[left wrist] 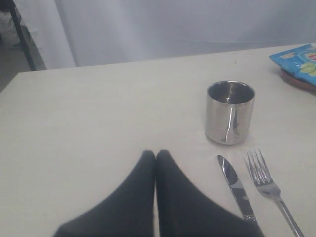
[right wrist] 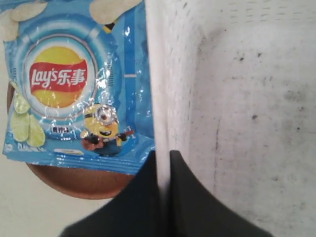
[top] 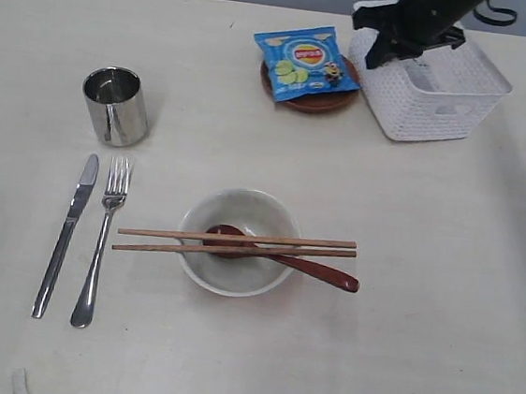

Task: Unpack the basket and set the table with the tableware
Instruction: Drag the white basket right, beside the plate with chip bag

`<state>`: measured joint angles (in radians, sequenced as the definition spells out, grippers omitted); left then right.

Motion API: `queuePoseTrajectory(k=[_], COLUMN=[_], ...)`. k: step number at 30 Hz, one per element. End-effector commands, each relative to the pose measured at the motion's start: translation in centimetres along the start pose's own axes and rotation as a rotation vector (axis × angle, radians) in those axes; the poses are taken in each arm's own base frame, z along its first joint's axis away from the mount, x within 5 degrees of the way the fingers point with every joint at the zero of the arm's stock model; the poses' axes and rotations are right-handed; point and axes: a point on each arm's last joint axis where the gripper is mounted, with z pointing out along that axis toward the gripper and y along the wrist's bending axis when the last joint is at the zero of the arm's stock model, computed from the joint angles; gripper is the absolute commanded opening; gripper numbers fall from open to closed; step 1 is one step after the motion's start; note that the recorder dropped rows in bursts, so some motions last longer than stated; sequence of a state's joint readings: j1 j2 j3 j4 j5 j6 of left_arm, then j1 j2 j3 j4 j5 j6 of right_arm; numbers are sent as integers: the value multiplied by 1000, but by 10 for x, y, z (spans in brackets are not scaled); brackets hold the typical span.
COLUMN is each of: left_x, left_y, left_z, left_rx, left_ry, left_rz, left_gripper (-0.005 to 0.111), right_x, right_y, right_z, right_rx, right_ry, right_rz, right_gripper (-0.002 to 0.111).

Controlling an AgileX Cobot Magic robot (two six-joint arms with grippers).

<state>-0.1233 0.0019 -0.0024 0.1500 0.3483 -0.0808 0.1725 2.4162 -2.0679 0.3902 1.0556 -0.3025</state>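
The white basket [top: 443, 94] stands at the back right of the table [top: 443, 272]. My right gripper [top: 377, 49] is shut on its near-left wall; in the right wrist view the gripper [right wrist: 163, 154] straddles the basket wall [right wrist: 173, 74]. My left gripper [left wrist: 156, 153] is shut with nothing in it, over bare table beside the knife [left wrist: 236, 187], fork [left wrist: 266, 182] and steel cup [left wrist: 229, 112]. Laid out are the cup [top: 115, 104], knife [top: 66, 233], fork [top: 103, 237] and bowl [top: 243, 209], with the dark red spoon [top: 325, 274] in it and chopsticks [top: 240, 239] across it.
A blue snack packet [top: 303, 62] lies on the small brown plate [top: 315, 101], right beside the basket's left wall. The right wrist view shows the packet [right wrist: 74, 84] and the plate [right wrist: 79, 180] close to the gripper. The basket's inside looks empty.
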Motion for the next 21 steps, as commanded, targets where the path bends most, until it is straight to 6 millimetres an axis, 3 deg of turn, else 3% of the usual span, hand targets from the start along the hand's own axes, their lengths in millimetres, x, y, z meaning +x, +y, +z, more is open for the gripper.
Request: queuePoseTrajectory(k=[1,5,12,16,21], left_x=[1,1,1,1,1], left_y=[0,0,0,0,0], left_z=[0,0,0,0,0], left_rx=[6,6,5,5,5], left_ry=[0,0,0,0,0], left_rz=[-5,-5,-3,-3,-3], left_gripper=[0,0,0,0,0], right_x=[12,18,20,15,13], right_y=[50,82,107,103,83], right_z=[14,19,11,-8,-19], right_rx=[34,63,172,243,296], right_ry=[151,201,193,139,114], right_rz=[56,57,100,151,232], right_gripper=[-1,-1,-1,-1,-1])
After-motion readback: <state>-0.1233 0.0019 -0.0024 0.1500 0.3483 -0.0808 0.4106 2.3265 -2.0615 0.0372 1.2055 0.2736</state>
